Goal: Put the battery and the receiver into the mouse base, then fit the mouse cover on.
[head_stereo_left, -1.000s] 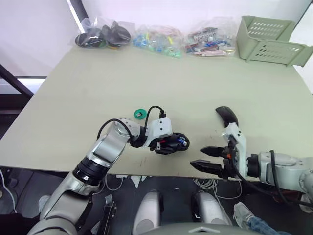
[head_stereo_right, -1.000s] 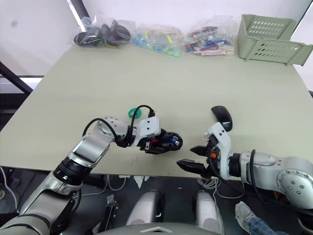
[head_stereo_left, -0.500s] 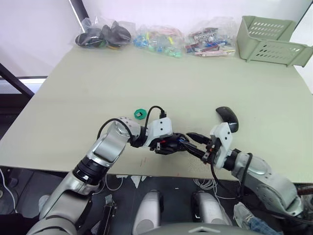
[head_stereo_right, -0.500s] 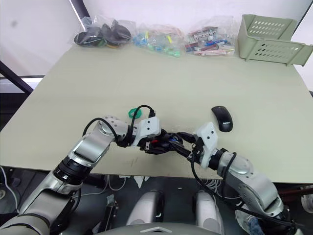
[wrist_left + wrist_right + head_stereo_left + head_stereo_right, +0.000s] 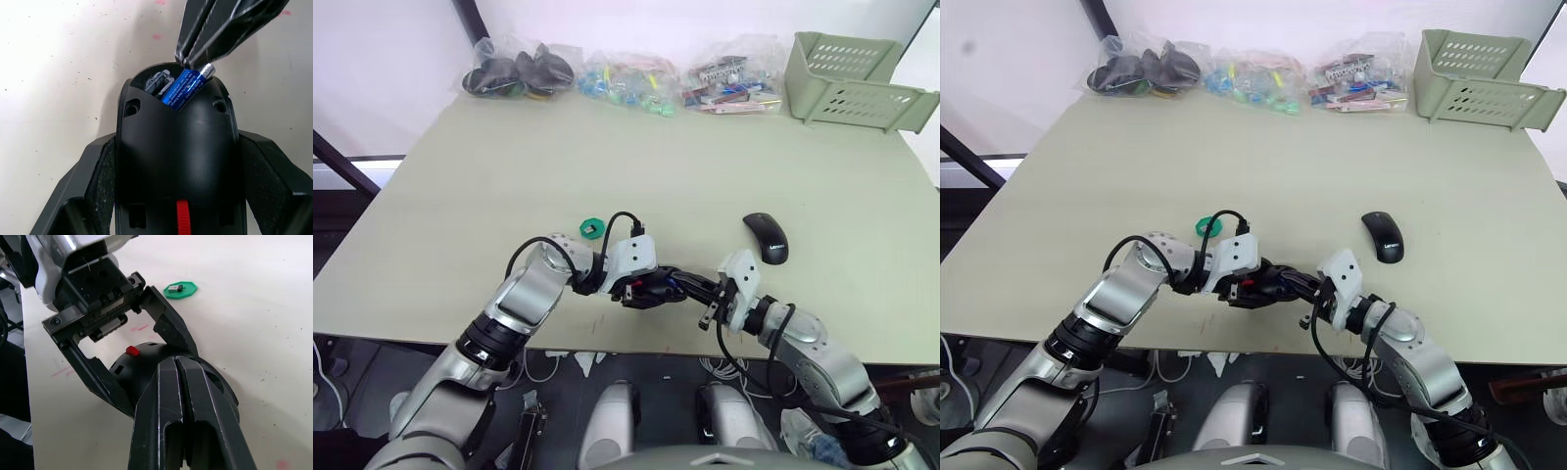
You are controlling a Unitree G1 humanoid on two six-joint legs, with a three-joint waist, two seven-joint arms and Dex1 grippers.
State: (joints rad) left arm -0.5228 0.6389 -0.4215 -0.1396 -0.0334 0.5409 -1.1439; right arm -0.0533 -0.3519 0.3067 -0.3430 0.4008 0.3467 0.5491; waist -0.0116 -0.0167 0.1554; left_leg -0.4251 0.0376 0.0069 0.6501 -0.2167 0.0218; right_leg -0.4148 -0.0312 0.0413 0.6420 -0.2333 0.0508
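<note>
I had the mouse base (image 5: 176,161) clamped between the two fingers of my left gripper (image 5: 646,287), close to the table's near edge (image 5: 636,345) and a little left of centre. The battery (image 5: 188,87) lay tilted in the open compartment at the base's right end, blue with its silver tip raised at the rim, beside a grey part I could not identify. A red tab (image 5: 131,350) showed on the black body. My right gripper (image 5: 178,367) had its fingers pressed together with nothing between them, tips at the battery's silver end. The mouse cover (image 5: 767,237) sat to the right and slightly farther off, apart from both arms. A green disc (image 5: 593,229) carrying a small dark piece lay just beyond the left gripper. Most of the tabletop beyond lay open up to the bags (image 5: 626,74) and the green basket (image 5: 857,78) along the far edge.
</note>
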